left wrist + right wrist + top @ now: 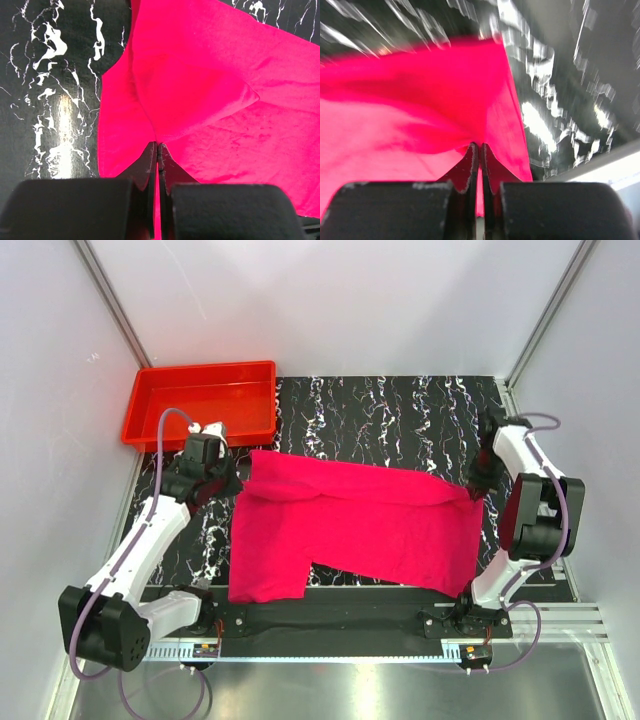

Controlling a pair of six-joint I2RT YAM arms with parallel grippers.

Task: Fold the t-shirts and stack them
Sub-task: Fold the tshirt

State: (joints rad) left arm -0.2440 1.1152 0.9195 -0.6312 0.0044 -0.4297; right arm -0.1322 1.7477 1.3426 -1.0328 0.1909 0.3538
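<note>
A bright magenta-pink t-shirt (pixel 360 525) lies spread across the black marbled mat, its far edge lifted and partly folded toward the front. My left gripper (pixel 238 480) is shut on the shirt's far left corner; in the left wrist view the cloth (pixel 210 90) is pinched between the closed fingertips (pixel 158 146). My right gripper (pixel 478 490) is shut on the far right corner; in the right wrist view the pink cloth (pixel 420 110) runs into the closed fingertips (pixel 480 146), and that view is blurred.
A red plastic tray (pixel 150 400) stands at the far left behind the left arm. The black marbled mat (pixel 400 410) shows beyond the shirt. White walls close in both sides. A metal rail (pixel 560 615) runs along the near edge.
</note>
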